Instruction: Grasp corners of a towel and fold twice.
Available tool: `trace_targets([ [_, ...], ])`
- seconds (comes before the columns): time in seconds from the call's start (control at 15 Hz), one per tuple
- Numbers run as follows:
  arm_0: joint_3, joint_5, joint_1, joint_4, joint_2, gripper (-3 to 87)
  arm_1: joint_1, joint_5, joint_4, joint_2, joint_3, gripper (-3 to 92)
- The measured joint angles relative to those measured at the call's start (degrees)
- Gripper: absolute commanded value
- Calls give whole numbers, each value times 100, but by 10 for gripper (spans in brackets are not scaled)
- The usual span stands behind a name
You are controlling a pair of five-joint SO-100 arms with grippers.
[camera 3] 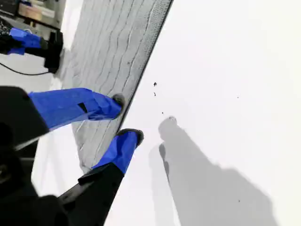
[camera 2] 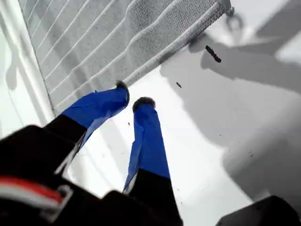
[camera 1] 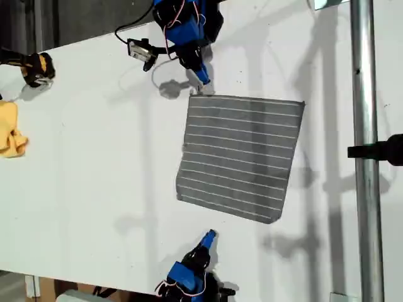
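"White table (camera 1: pixel 94 176) all round, then. Where does the towel sit on it?"

"The towel (camera 1: pixel 239 157) lies flat, right of centre in the exterior view. It's close to square, a little longer top to bottom, and turned slightly clockwise. Its stripes run across the frame, dipping toward the right. All four corners are showing."

"And the grippers?"

"My first gripper (camera 1: pixel 200 77) is at the top of the exterior view, just beside the upper-left corner (camera 1: pixel 192 97). In its wrist view, the gripper (camera 2: pixel 133 94) has its fingers a little apart with nothing between them. My second gripper (camera 1: pixel 210 236) is at the bottom of the frame, just off the lower edge. In the second wrist view (camera 3: pixel 126 117), its fingers are spread, and one tip overlaps the hem of the towel (camera 3: pixel 113 47). I can't tell if it touches."

"Room to move?"

"Bare table left of the towel, out to a yellow cloth (camera 1: pixel 9 129) at the left edge. A metal pole (camera 1: pixel 365 157) stands to the right. Both arm bases are cut off by the frame."
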Motion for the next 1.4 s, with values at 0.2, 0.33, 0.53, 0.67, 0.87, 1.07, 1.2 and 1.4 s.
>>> trace_targets([
  [0.2, 0, -1837, -659, 0, 0, -15, 202, 0, 9, 35, -149, -2],
  [0.33, 0, -2689, -721, 0, 0, -15, 255, 0, 9, 35, -167, -2],
  [0.53, 0, -2813, -703, 0, 0, -15, 88, 0, -35, -44, -571, -2],
  [0.67, 0, -2813, -712, 0, 0, -15, -97, 0, -220, -853, -1389, -2],
  [0.87, 0, -2795, -712, 0, 0, -15, -527, -53, -1037, -3340, -2769, -2],
  [1.07, 0, -2813, -712, 0, 0, -15, -1222, -53, -1143, -5133, -4166, -2],
  [1.2, 0, -2865, -703, 0, 0, -15, -1793, -53, -554, -6776, -5748, -2],
  [1.4, 0, -2909, -650, 0, 0, -15, -2522, -105, 360, -9053, -8385, -2],
])
